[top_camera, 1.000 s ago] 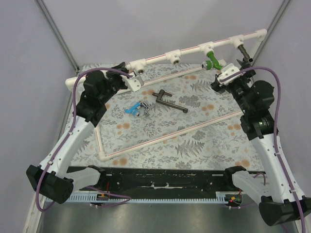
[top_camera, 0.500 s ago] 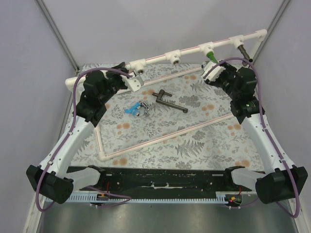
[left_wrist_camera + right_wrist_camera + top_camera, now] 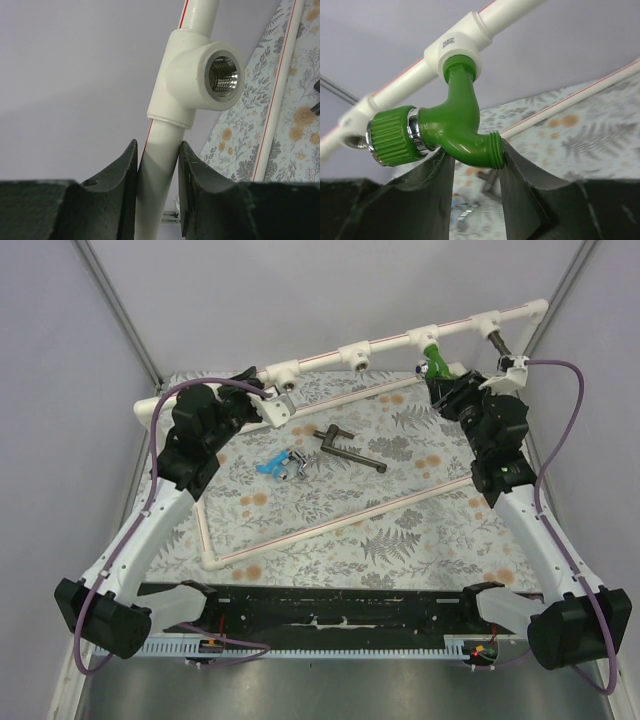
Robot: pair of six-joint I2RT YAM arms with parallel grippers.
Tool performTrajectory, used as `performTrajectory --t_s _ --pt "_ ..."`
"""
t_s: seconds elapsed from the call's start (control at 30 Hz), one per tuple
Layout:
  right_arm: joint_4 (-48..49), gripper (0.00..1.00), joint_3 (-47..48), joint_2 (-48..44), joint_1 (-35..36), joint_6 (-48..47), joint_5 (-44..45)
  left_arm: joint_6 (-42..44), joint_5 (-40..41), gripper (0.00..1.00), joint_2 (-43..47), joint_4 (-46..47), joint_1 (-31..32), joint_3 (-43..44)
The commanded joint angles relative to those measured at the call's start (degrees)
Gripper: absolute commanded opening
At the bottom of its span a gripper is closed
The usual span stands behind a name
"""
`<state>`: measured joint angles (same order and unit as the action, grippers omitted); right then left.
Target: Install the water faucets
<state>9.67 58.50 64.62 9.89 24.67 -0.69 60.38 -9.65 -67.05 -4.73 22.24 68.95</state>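
left gripper [image 3: 157, 162]: two black moulded fingers, nearly closed, pinching the white pipe from both sides just below a tee
white pipe [image 3: 198, 12]: smooth round plastic with a thin red stripe along it, raised above the table and sloping up to the right
tee fittings [image 3: 355, 353]: four along the raised pipe, chunky white plastic; the one above the left gripper has a bare socket lined with ribbed metal thread
floor frame [image 3: 330, 525]: the same striped white pipe, lying flat on the mat as an open rectangle
mat [image 3: 400, 540]: flat sheet printed with grey ferns and orange flowers
light blue faucet [image 3: 268, 466]: one, small, plastic, lying on the mat inside the frame
silver faucet [image 3: 296, 462]: one, shiny metal, touching or just beside the blue one; I cannot tell which
dark grey faucets [image 3: 352, 450]: two, one long and slim with a lever, lying loose right of the silver one, the other fitted in the fourth tee
green faucet [image 3: 452, 125]: one, glossy plastic, curved neck, ribbed round knob with a chrome ring, threaded spout; screwed into the third tee from the left
right gripper [image 3: 475, 151]: black fingers drawn in round the green spout, both touching it from below
count: five faucets, three loose on the mat and two fitted
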Motion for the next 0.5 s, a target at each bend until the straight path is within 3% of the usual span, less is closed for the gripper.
performTrajectory --t_s 0.0,0.1,0.3,0.4,0.47 --pt "4.23 0.0 0.99 1.47 -0.31 35.3 10.53 -8.61 -1.16 0.02 -0.54 -1.25 0.26 -0.74" --pt "3.07 0.04 0.83 0.6 -0.31 29.42 11.5 -8.7 -0.9 0.02 -0.28 -0.81 0.17 -1.09" --pt "-2.81 0.55 -0.48 -7.12 -0.4 -1.23 6.76 -8.35 -0.02 0.02 -0.28 -0.37 0.17 -0.75" --pt "-5.62 0.76 -3.64 -13.97 -0.31 -14.08 9.46 -8.44 0.16 0.02 -0.72 0.16 0.26 -0.13" --pt "-7.11 0.98 -5.93 -18.63 -0.31 -20.85 10.79 -8.7 0.16 0.02 -0.89 0.77 0.17 0.05"
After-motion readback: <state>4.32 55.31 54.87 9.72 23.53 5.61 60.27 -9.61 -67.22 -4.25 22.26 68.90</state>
